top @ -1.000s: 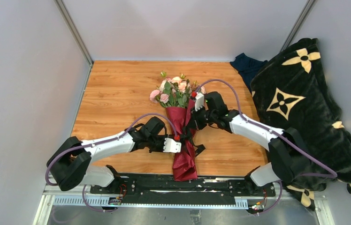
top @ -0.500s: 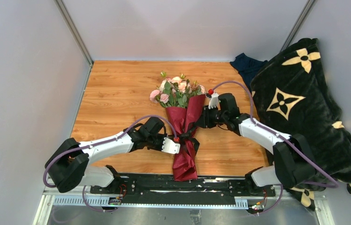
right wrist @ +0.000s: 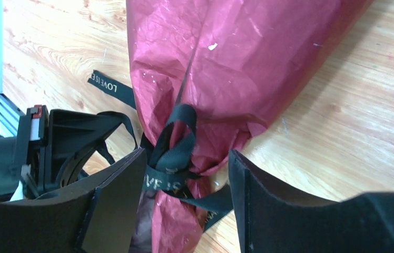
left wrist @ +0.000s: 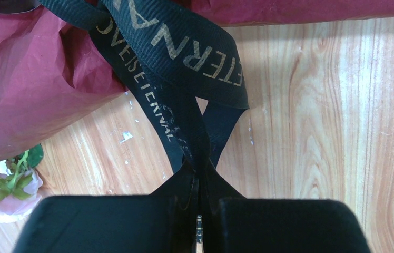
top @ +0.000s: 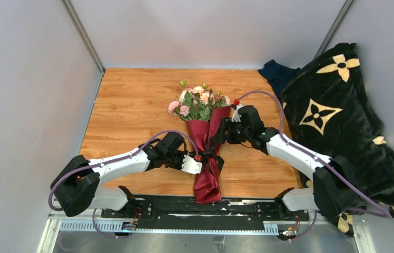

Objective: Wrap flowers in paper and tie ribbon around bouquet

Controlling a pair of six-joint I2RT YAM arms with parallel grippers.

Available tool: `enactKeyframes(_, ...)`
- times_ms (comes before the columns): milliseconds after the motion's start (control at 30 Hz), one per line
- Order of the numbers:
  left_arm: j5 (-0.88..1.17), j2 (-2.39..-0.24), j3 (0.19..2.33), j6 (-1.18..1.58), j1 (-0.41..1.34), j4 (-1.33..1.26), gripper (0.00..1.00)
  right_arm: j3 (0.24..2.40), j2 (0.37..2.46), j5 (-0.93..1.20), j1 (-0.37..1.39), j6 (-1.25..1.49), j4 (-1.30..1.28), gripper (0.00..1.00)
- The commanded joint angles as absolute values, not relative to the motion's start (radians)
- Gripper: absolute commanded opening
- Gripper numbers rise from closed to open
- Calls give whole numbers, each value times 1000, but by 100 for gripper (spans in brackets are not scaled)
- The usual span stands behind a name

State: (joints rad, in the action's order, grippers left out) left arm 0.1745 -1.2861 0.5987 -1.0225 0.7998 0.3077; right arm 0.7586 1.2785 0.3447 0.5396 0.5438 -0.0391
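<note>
The bouquet lies along the middle of the table, with pink and cream flowers (top: 199, 103) at the far end and a dark red paper (top: 206, 182) cone toward me. A black ribbon (top: 215, 156) is knotted round the cone's narrow waist (right wrist: 176, 147). My left gripper (top: 199, 157) sits just left of the knot, shut on a ribbon tail (left wrist: 184, 52) that runs taut from its fingertips to the paper (left wrist: 26, 79). My right gripper (right wrist: 184, 195) is open and straddles the tied waist, with nothing gripped. Its right finger (right wrist: 268, 205) is beside a loose ribbon tail.
A black blanket with cream flower motifs (top: 342, 121) is heaped along the right side, with a navy cloth (top: 276, 74) behind it. Grey walls close in the wooden table (top: 131, 105). The arms' black base rail (top: 205, 208) runs along the near edge.
My right gripper has opened and let go of the ribbon. It swung right, then came back a little toward the bouquet. The left gripper has kept still, shut on its tail.
</note>
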Motion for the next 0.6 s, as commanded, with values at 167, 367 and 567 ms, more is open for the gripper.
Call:
enactKeyframes(167, 189, -1276, 601, -1039, 796, 294, 0, 889, 1430, 211, 654, 574, -113, 64)
enactKeyframes(367, 187, -1272, 602, -1037, 796, 298, 0, 935, 1508, 183, 667, 564, -126, 54)
enactKeyframes(567, 135, -1277, 617, -1045, 793, 300, 0, 925, 1485, 85, 660, 534, -130, 0)
